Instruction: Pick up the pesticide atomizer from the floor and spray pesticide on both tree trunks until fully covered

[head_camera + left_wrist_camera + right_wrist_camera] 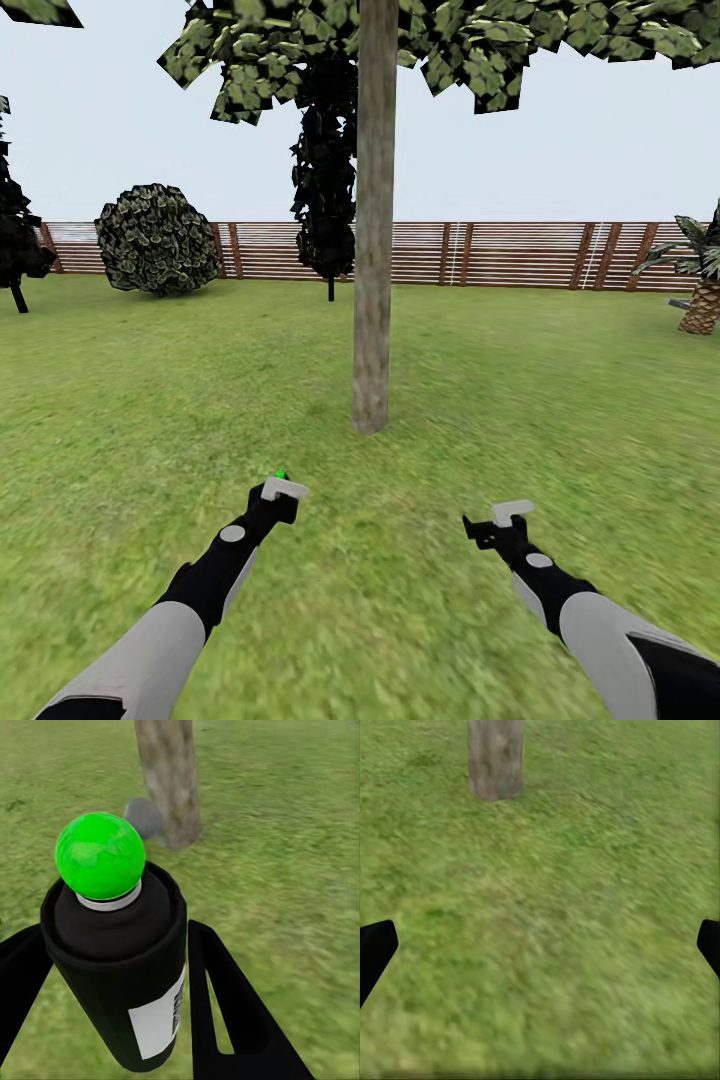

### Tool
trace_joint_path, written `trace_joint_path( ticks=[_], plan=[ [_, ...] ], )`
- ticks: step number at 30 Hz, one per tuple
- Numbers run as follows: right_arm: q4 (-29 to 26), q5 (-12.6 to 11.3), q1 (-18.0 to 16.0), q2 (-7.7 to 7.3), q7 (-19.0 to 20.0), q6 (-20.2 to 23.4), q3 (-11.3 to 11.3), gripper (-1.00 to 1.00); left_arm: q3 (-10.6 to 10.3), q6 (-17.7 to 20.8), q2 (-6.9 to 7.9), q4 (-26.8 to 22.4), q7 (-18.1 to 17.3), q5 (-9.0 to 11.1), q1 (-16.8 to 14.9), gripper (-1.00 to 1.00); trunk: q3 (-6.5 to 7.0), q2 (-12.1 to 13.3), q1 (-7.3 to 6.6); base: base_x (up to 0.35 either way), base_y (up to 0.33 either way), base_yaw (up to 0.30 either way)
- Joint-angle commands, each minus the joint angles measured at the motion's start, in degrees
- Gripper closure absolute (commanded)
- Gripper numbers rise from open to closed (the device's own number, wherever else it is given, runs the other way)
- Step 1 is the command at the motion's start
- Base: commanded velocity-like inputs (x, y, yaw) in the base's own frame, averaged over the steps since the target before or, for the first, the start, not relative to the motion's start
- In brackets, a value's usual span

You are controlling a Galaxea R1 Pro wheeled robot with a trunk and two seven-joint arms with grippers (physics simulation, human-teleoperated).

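A tree with a straight mottled grey-brown tree trunk stands on the lawn just ahead of both arms, its leaf canopy at the top of the head view. My left gripper is shut on the pesticide atomizer, held low over the grass short of the trunk. In the left wrist view the atomizer is a dark can with a white label and a bright green ball on top, clamped between the black fingers, with the trunk beyond it. My right gripper is open and holds nothing; its wrist view shows grass and the trunk's base.
A brown slatted fence closes the lawn at the back. A round shrub and a dark conifer stand before it, and a short palm at the right edge. A grey rounded shape shows beside the trunk's base.
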Motion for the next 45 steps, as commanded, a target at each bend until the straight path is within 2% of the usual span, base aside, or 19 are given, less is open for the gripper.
trace_joint_path(
  ticks=[1,6,8,9,11,14,16,20,22,33,45],
  plan=[
    [0.42,-0.05,0.00,0.05,-0.17,-0.11,0.00,-1.00,0.06,-0.19,0.01,0.09,0.30,0.37,0.00,1.00,0.00,0.00,0.00,0.000,0.000,0.000],
    [1.15,-0.15,0.00,0.03,-0.32,-0.22,-0.04,-1.00,0.04,-0.76,0.05,0.22,-0.80,3.59,0.00,1.00,0.00,0.00,0.00,0.000,0.000,0.000],
    [1.25,-0.18,0.00,0.01,-0.34,-0.22,-0.06,-1.00,-0.04,-0.92,0.06,0.10,-3.68,4.23,0.00,1.00,0.00,0.00,0.00,0.000,0.000,0.000],
    [1.30,-0.19,0.00,0.01,-0.38,-0.20,-0.07,-1.00,-0.07,-1.04,0.06,0.00,-6.49,4.47,0.00,1.00,0.00,0.00,0.00,0.000,0.000,0.000],
    [1.33,-0.15,0.00,-0.02,-0.41,-0.18,-0.08,-1.00,-0.07,-1.69,0.06,-0.09,-9.89,4.65,0.00,1.00,0.00,0.00,0.00,0.000,0.000,0.000],
    [1.36,-0.12,0.00,-0.03,-0.44,0.00,-0.08,-1.00,0.09,-3.09,0.06,-0.21,-11.93,4.83,0.00,1.00,0.00,0.00,0.00,0.000,0.000,0.000],
    [1.36,-0.05,0.00,-0.03,-0.37,-0.01,-0.08,-1.00,0.21,-3.36,0.07,-0.30,-11.00,4.86,0.00,1.00,0.00,0.00,0.00,0.000,0.000,0.000],
    [1.54,0.07,0.00,0.01,-0.21,-0.12,-0.01,-1.00,0.27,-3.77,0.11,-0.41,-6.12,4.99,0.00,1.00,0.00,0.00,0.00,0.000,0.000,0.000],
    [1.54,0.10,0.00,-0.05,-0.21,-0.09,0.00,-1.00,0.30,-3.90,0.19,-0.26,-5.40,5.25,0.00,1.00,0.00,0.00,0.00,0.000,0.000,0.000],
    [1.59,0.16,0.00,-0.01,-0.24,-0.14,0.01,-1.00,0.32,-3.99,0.47,0.65,-5.00,8.04,0.00,1.00,0.00,0.00,0.00,0.007,0.000,0.000],
    [2.12,0.16,0.00,0.00,-0.30,-0.11,0.01,-1.00,0.25,-3.99,0.42,0.63,-4.95,8.36,0.00,1.00,0.00,0.00,0.00,0.291,0.000,0.000]
  ],
)
